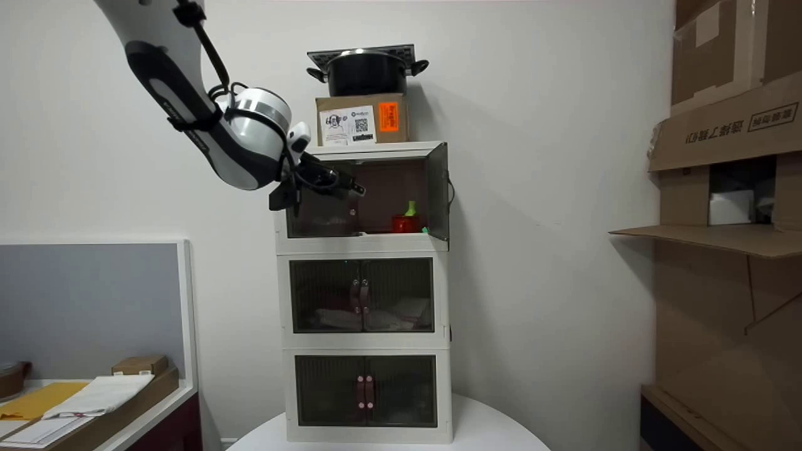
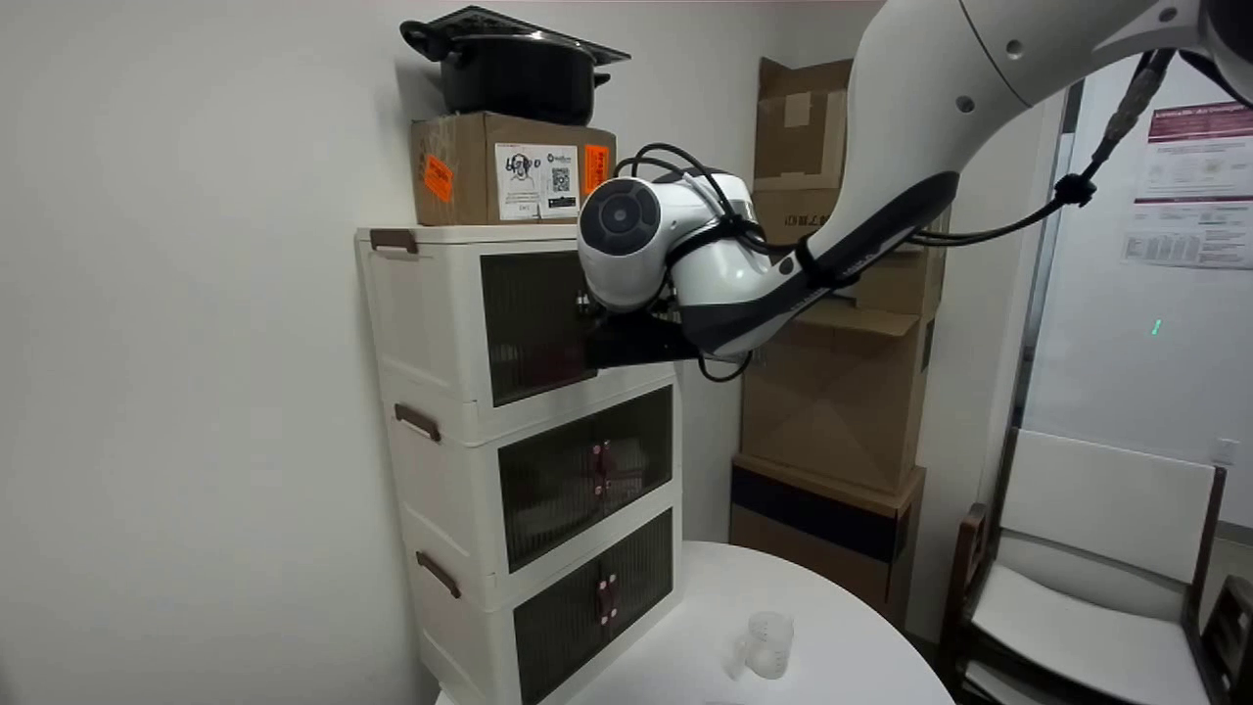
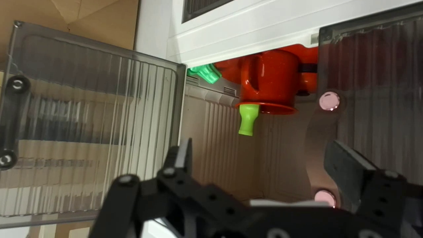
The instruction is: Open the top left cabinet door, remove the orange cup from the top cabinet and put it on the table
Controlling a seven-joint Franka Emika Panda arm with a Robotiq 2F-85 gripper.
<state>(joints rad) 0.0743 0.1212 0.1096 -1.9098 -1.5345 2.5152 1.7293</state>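
Can make out the orange cup (image 3: 271, 79) upright and low in the top cabinet (image 1: 369, 243), toward the right, with a lime-green piece (image 3: 248, 119) rising from the mouth; cannot name that piece. Can see a brighter green object (image 3: 206, 72) to the cup's right, hidden at the base by the near sill (image 3: 244, 41). To the cup's left, can catch only part of an orange-red item (image 3: 307, 77), blurring to dark red behind the smoky top left cabinet door (image 3: 380, 99). From the wrist view, read the gripper (image 3: 261, 143) as released, with 2 fingers (image 3: 347, 175) spread well apart; cannot tell contact from gap between 1 finger and the left handle (image 3: 315, 148). In an exterior view, find that door (image 1: 322, 219) closed, partly covered by the gripper. Find the right-hand door (image 1: 437, 191) standing wide, but lost behind the arm (image 2: 901, 127) in an exterior view. Can barely read pale contents (image 1: 404, 310) in the middle cube (image 1: 366, 341). Can just pick out a clear cup (image 2: 770, 644) against the white table (image 2: 852, 607), with the near edge cut off in both exterior views.
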